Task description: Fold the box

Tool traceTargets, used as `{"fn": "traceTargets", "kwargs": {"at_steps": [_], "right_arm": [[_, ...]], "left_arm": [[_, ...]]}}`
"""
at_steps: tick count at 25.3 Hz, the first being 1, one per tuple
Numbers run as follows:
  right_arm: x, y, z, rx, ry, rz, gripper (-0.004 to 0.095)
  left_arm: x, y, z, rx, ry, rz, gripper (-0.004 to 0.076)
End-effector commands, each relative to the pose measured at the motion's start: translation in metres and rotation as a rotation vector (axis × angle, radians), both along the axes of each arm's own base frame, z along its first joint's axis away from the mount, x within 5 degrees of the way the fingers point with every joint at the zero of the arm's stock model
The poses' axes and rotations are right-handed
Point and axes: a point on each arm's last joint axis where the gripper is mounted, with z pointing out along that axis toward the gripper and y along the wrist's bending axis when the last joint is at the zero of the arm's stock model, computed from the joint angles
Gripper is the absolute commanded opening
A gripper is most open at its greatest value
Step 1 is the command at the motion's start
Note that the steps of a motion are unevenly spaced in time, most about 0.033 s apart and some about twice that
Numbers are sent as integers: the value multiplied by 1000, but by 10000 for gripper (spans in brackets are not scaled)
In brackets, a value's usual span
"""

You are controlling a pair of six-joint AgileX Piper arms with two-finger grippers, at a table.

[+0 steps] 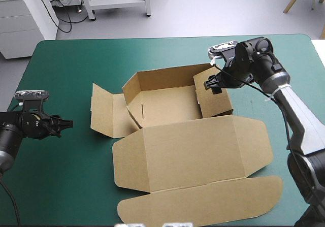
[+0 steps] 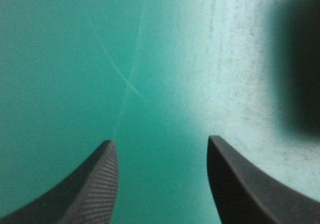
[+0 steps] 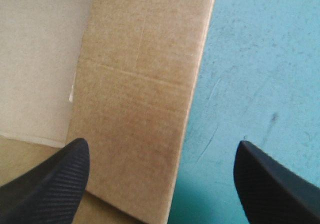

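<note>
Cover (image 2: 75, 58), teal-green, is all my left wrist camera gives me, framed by the spread fingers of the left gripper (image 2: 160, 151). Only overhead do I see the whole box (image 1: 188, 151): mid-table, walls partly raised, lid flat toward the near edge. The right gripper (image 3: 162, 151), also spread, straddles the edge of its right wall.

The brown box (image 1: 167, 105) takes up the middle of the desk (image 1: 76, 59). Its walls stand raised at the back, its flat lid (image 1: 193, 151) spreads to the near edge, and a side flap (image 1: 104, 110) lies out to the left. Bare teal-green cover runs free between that flap and the left pincer (image 1: 68, 123), which is spread apart. The far strip of the desk is free too. The right pincer (image 1: 210, 84), spread wide, straddles the box's right wall (image 3: 140, 98), with bare cover just outside it.
</note>
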Motion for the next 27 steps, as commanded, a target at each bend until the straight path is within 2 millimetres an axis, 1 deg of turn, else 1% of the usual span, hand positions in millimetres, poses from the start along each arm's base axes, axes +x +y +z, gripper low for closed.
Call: {"fn": "traceTargets", "kwargs": {"at_steps": [1, 5, 8, 10, 13, 15, 17, 18, 19, 20, 21, 22, 25, 27], "right_arm": [[7, -1, 12, 25, -107, -13, 765], [21, 4, -9, 25, -75, -22, 765], [31, 1, -26, 45, -28, -46, 765], [36, -1, -33, 67, -13, -54, 762], [42, -5, -40, 94, -1, -69, 711], [44, -6, -42, 95, -4, -74, 621], [45, -7, -41, 84, -12, -66, 409], [45, -7, -41, 80, -14, -58, 345], [45, -7, -41, 76, -15, -49, 245], [45, -7, -41, 75, -15, -47, 174], [44, -7, -41, 62, -16, -18, 2], [44, -7, -42, 57, -16, -9, -15], [44, -7, -40, 63, -22, -19, -19], [43, -7, -28, 80, -61, -28, -19]], "left_arm": [[1, 0, 15, 1, -80, 6, 377], [0, 0, 15, 0, -74, 6, 374], [0, 0, 15, 0, -74, 6, 374], [0, 0, 15, 4, -74, 6, 374], [0, 0, 14, 10, -65, 0, 374], [0, 0, 14, 12, -65, -1, 374], [0, 0, 14, 12, -65, -1, 374], [0, 0, 14, 12, -65, -1, 374], [0, 0, 14, 12, -65, -1, 374], [0, 0, 14, 12, -65, -1, 374], [0, 0, 14, 12, -65, -1, 374], [0, 0, 14, 12, -65, -1, 374], [-1, 0, 14, 14, -57, -5, 374], [-1, 0, 14, 14, -57, -5, 374]]}}
